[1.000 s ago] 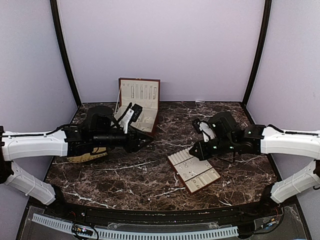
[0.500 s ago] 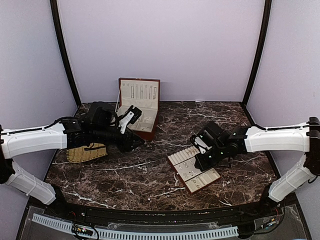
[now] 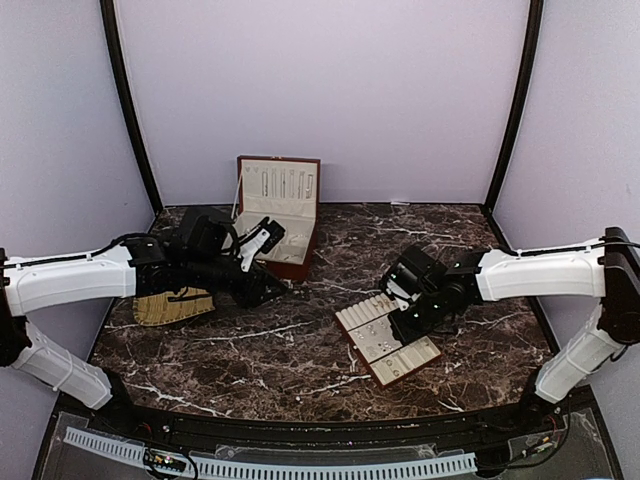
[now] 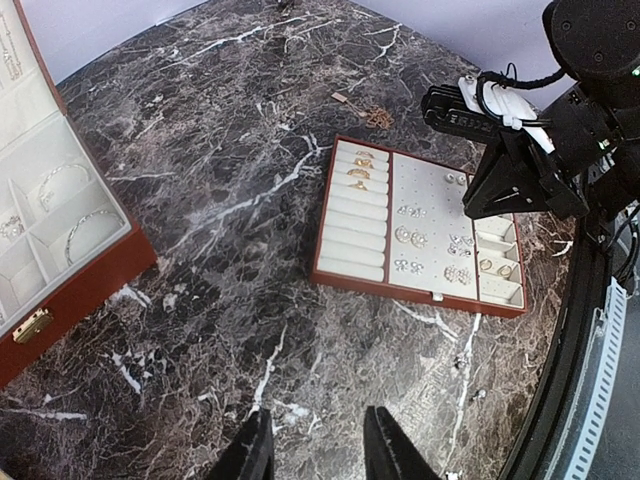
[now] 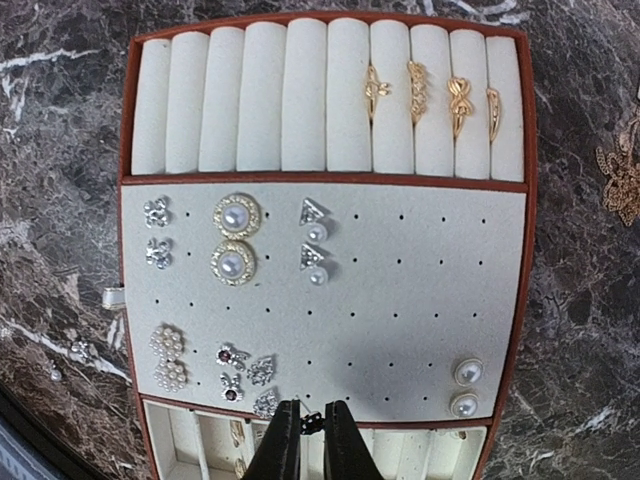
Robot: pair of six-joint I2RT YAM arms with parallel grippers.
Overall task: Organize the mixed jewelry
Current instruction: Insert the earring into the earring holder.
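Several studs (image 5: 262,372) just beyond right jaws

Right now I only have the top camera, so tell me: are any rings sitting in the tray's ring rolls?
Observer: Yes. The right wrist view shows four gold rings seated in the rolls of the tray, all bunched at one end.
Operator: Is the right gripper open?
Observer: No, the right gripper is shut, with its tips over the tray's small compartments.
Operator: Anything loose outside the tray?
Observer: A small gold piece, possibly a chain, lies on the table just beyond the tray's ring end.
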